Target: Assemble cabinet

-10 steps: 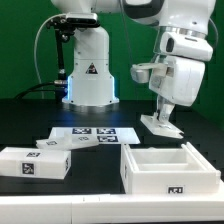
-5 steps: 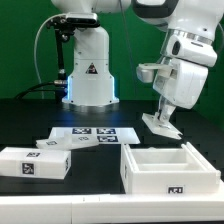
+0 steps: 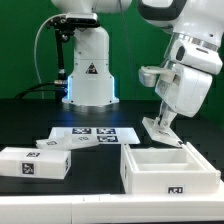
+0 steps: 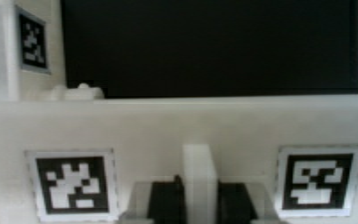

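The cabinet is in loose white tagged parts. Its open-topped box body stands at the front on the exterior view's right. My gripper hangs just behind that box, shut on a thin rib of a white slab, which is tilted and lifted a little off the table. In the wrist view the black fingers pinch the rib at my gripper, with the slab and its two marker tags spread in front. A white block lies at the front on the exterior view's left.
The marker board lies flat mid-table, with a small white tagged piece at its near left corner. The robot's base stands behind it. In the wrist view, a tagged white wall rises beyond the slab.
The gripper has turned a little, and the held slab has tilted more. The grip is unchanged.
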{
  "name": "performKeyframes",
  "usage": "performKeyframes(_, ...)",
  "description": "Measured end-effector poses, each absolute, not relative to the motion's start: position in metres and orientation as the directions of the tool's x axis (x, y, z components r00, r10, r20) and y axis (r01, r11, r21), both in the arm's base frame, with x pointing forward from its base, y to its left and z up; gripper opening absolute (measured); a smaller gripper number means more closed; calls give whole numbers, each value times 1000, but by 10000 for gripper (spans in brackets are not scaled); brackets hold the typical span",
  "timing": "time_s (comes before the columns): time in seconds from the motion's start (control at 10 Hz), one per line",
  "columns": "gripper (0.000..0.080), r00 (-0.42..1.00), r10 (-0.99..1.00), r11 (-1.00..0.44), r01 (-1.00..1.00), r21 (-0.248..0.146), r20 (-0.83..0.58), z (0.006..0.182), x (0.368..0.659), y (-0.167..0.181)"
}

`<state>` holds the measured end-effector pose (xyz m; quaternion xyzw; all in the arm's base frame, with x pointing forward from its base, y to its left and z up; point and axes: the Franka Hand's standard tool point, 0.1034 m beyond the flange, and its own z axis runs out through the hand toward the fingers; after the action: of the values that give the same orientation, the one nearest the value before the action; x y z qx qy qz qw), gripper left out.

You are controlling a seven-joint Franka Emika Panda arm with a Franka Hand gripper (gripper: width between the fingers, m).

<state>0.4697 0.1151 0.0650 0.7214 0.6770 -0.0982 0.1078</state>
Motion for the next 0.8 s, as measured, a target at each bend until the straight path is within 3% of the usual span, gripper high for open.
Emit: performKeyframes(0.8, 64, 37, 957, -34, 999, 15, -286, 63, 471, 118)
